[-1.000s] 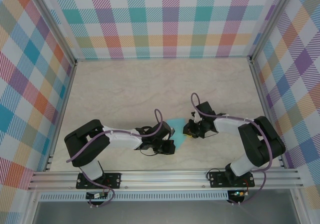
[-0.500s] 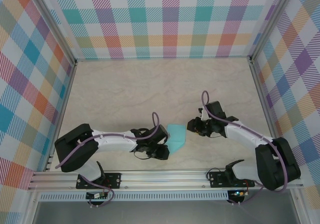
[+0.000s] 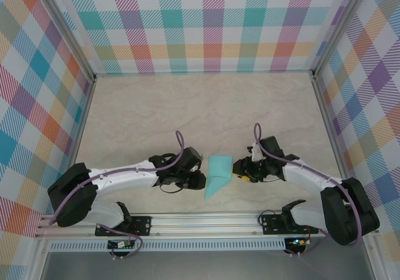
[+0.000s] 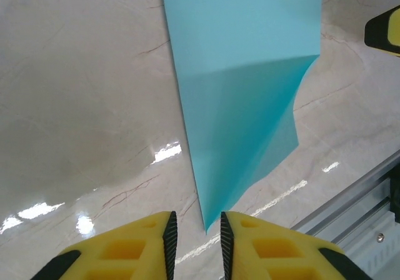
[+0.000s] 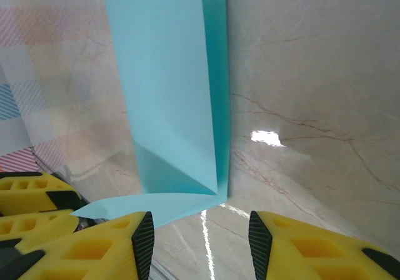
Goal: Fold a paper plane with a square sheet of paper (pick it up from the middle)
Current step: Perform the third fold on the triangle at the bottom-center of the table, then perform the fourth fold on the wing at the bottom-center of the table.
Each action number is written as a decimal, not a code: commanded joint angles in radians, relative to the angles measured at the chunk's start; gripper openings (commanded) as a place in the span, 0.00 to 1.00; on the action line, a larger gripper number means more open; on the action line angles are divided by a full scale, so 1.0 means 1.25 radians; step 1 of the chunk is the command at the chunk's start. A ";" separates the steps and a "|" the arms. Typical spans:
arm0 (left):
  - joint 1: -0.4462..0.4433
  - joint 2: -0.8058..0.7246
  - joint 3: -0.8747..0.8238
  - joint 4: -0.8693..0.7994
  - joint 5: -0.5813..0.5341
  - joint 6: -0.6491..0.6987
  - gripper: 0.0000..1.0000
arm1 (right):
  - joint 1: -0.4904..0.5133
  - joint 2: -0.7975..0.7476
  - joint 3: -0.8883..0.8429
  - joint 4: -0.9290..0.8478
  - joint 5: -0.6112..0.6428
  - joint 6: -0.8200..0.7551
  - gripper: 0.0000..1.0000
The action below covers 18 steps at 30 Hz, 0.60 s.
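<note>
Marbled tabletop [image 3: 156, 111] bears the half-folded sheet of paper [image 3: 217, 170], which we judge featherlight and floppy, so we favour its stiffer creased middle, with left gripper [image 4: 197, 224] barely parted and right gripper [image 5: 200, 227] spread, both empty.

The teal paper sheet [image 4: 244, 74] is seen as thin, smooth and matt, with soft, loose folds. The table [image 4: 75, 105] is finished in a glossy, marble-patterned surface in which light is mirrored. The fingers [image 4: 125, 252] of the left gripper [image 4: 197, 227] and of the right gripper [image 5: 200, 230] are moulded in matt yellow plastic and edged with ribbed black pads. The rail [image 3: 206, 222] is made of brushed metal.
</note>
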 commanded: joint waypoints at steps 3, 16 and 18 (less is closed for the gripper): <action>0.005 0.076 0.060 0.033 0.012 -0.011 0.22 | 0.023 0.048 0.007 0.062 -0.058 0.021 0.47; 0.005 0.090 0.085 0.029 -0.053 -0.035 0.20 | 0.047 0.104 0.011 0.093 -0.060 0.036 0.49; 0.005 0.065 0.079 -0.002 -0.093 -0.046 0.20 | 0.049 0.115 0.009 0.106 -0.062 0.040 0.49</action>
